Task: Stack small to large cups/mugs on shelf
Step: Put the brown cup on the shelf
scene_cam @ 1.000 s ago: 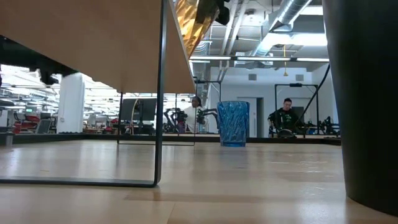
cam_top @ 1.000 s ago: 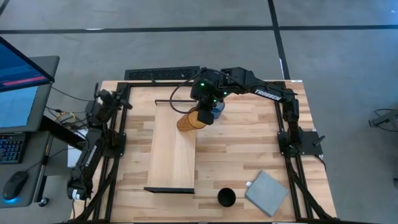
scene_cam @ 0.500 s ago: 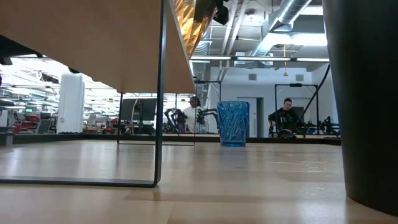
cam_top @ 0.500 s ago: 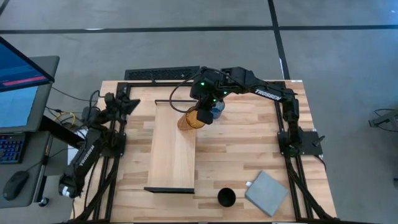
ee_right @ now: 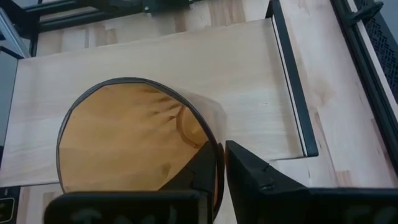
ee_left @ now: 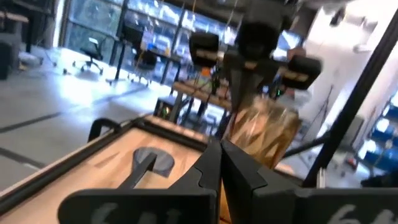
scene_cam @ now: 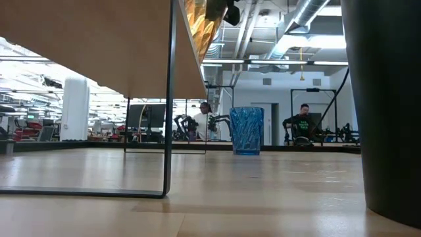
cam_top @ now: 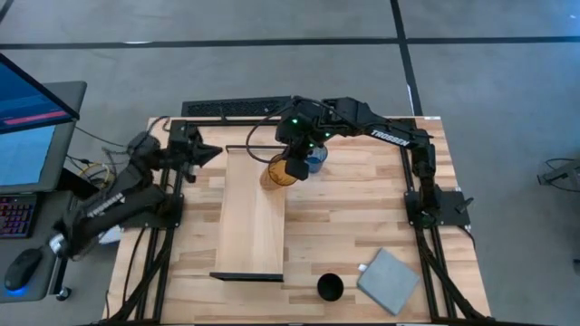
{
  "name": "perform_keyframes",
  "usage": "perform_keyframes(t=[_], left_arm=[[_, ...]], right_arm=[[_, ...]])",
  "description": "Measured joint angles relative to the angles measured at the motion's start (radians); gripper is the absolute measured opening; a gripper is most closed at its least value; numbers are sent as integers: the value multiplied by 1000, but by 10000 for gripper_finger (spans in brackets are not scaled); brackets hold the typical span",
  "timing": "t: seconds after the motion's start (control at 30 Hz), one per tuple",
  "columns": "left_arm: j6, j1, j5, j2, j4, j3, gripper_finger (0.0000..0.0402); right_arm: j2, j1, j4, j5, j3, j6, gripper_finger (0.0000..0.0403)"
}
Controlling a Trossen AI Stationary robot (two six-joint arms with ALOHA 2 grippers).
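1. Amber cup (cam_top: 279, 172) is held off the table, over the far right edge of the shelf (cam_top: 254, 217); right gripper (cam_top: 296, 167) is clamped on its rim.
2. Blue cup (cam_top: 316, 161) stands on the table just right of it.
3. Black cup (cam_top: 330, 288) sits at the near edge, beside a grey pad (cam_top: 388, 280).
4. Left gripper (cam_top: 207, 152) hovers off the shelf's far left corner, fingers (ee_left: 239, 174) pressed together, empty.

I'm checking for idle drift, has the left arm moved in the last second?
Yes. In the high view the left gripper has swung up from beside the table's left frame toward the far end of the shelf, while the right gripper holds the amber cup.
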Motion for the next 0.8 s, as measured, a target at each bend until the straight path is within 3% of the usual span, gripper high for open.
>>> perform_keyframes(t=[0.37, 0.8], left_arm=[[153, -253, -86, 346, 27, 137, 0], [161, -373, -113, 497, 25, 191, 0]], right_arm=[[2, 0, 15, 0, 0, 0, 56], [2, -3, 19, 0, 0, 0, 56]])
